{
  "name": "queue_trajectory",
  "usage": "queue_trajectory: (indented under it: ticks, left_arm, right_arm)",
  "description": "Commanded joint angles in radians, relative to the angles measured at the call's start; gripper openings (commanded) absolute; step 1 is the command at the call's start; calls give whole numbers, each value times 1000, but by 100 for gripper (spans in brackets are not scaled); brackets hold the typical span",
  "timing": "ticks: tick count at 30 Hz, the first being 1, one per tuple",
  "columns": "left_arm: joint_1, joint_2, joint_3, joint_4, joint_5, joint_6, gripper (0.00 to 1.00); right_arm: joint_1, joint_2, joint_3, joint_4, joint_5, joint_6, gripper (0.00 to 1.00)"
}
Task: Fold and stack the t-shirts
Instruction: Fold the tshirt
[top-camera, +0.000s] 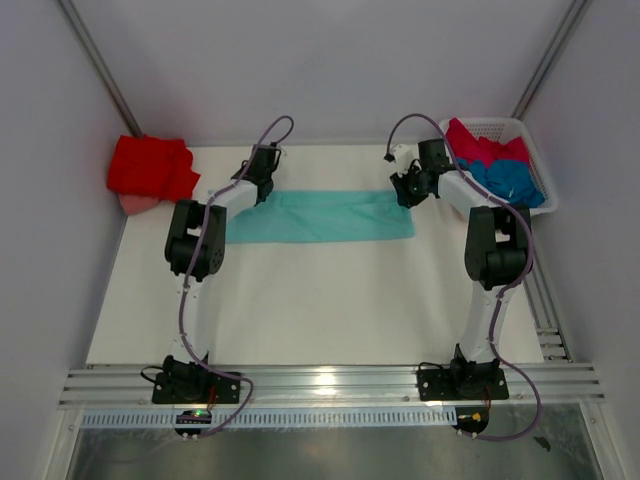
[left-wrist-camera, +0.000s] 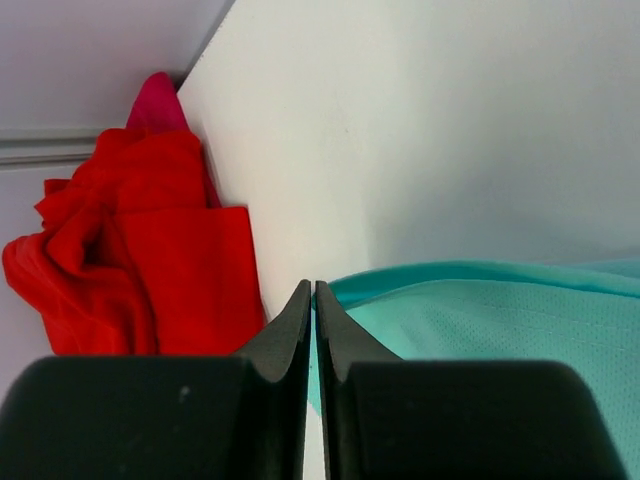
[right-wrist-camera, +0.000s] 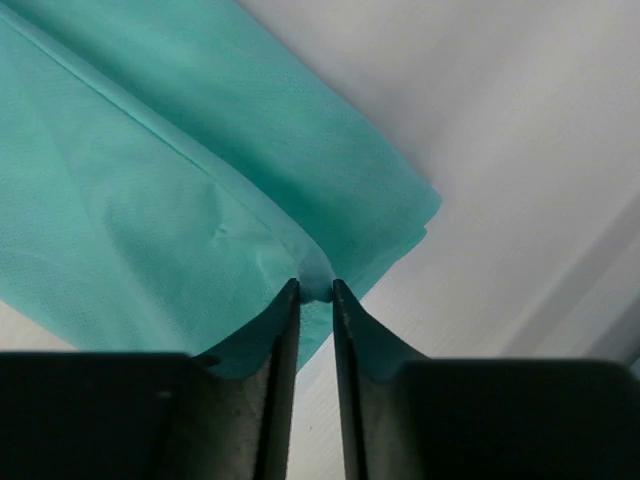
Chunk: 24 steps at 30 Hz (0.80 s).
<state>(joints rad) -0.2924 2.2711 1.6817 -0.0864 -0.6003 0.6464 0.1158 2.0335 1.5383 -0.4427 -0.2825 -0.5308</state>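
One mint-teal t-shirt (top-camera: 320, 216) on table (top-camera: 300, 310): R tool (right-wrist-camera: 315, 290) pinches its edge, L tool (left-wrist-camera: 312, 292) closed tight by edge.

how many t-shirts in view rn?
4: mint-teal cloth t-shirt flat mid-table; bright red cloth t-shirt bunched far left; crimson-pink t-shirt and blue t-shirt in the white slatted plastic basket. A pink cloth under the red may be a fifth.
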Motion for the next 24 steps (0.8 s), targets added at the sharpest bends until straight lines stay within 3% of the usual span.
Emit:
queue_trajectory:
  ticks: [1,2,4,5,8,16,20,24]
  left_arm:
    - [2,19,58,-26,11,-27,5]
    - [2,25,61,-27,11,-33,12]
    - [2,28,62,-27,11,-40,32]
    - [2,30,62,-24,11,-44,51]
    - [2,36,64,-21,8,-53,74]
    - [-2,16,43,22,-35,-73,79]
    - [-4,-60,52,-103,37,-178,80]
    - [-8,-172,6,-214,198,-297,80]
  right_arm:
    - [1,4,28,33,14,28,31]
    - [1,4,28,36,22,40,45]
    - [1,5,29,50,46,52,56]
    - [1,2,25,61,58,60,70]
    - [2,-13,-1,120,83,80,73]
    - [27,-82,-63,162,63,59,73]
    - [42,-127,-58,69,-117,19,73]
    - [90,-200,-169,145,-54,-4,73]
